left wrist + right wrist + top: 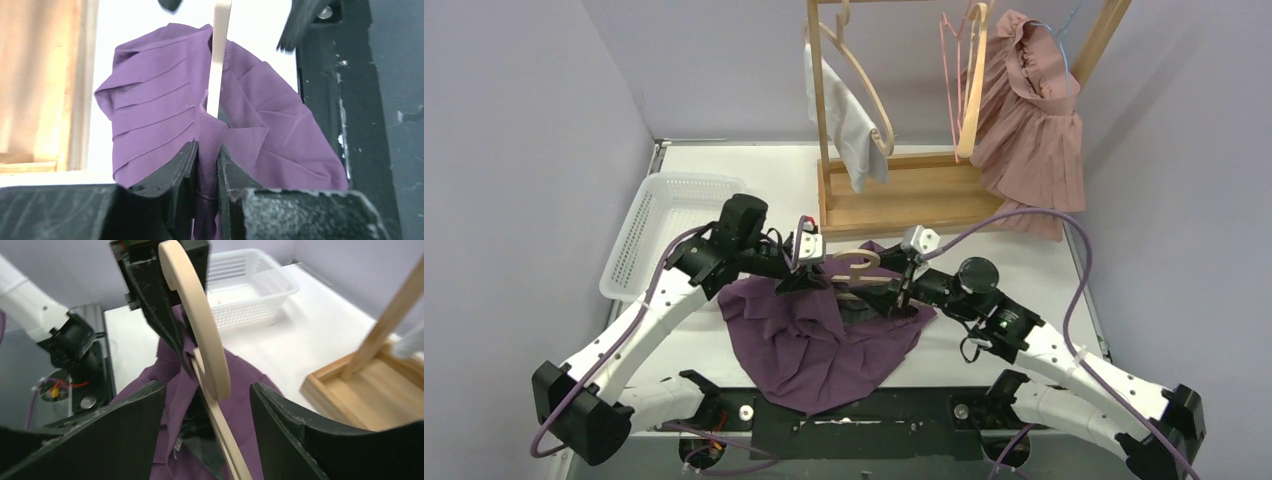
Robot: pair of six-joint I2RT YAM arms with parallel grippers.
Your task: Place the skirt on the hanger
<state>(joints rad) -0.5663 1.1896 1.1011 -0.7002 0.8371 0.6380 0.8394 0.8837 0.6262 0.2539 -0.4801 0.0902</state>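
1. From above, the purple skirt (pixel 824 335) lies crumpled on the white table (pixel 1024 265), at the middle of its near edge. A wooden hanger (pixel 856 265) rests over the skirt's far part. The left claw (pixel 796 282) is at the skirt's left far corner, beside the hanger. The right claw (pixel 886 298) reaches in from the right and meets the hanger's other side. A white basket (pixel 659 225) sits along the left edge. A wooden rack (pixel 894 190) stands at the middle of the far edge and carries a pale garment (pixel 844 120) and a pink dress (pixel 1029 120).

2. In the left wrist view, the left claw's fingers (pixel 182 162) are pressed together on a bunched fold of the skirt, and purple cloth fills the narrow gap between them. The hanger's pale wooden arm runs straight up from that fold. The pleated cloth spreads to either side of it over the table.

3. In the right wrist view, the right claw's fingers (pixel 132 422) stand wide apart. The hanger's curved hook rises between them and touches neither. Below the hook lies purple cloth. The left claw shows as a dark block just behind the hook. The basket is beyond it, and the rack's base is at the right.
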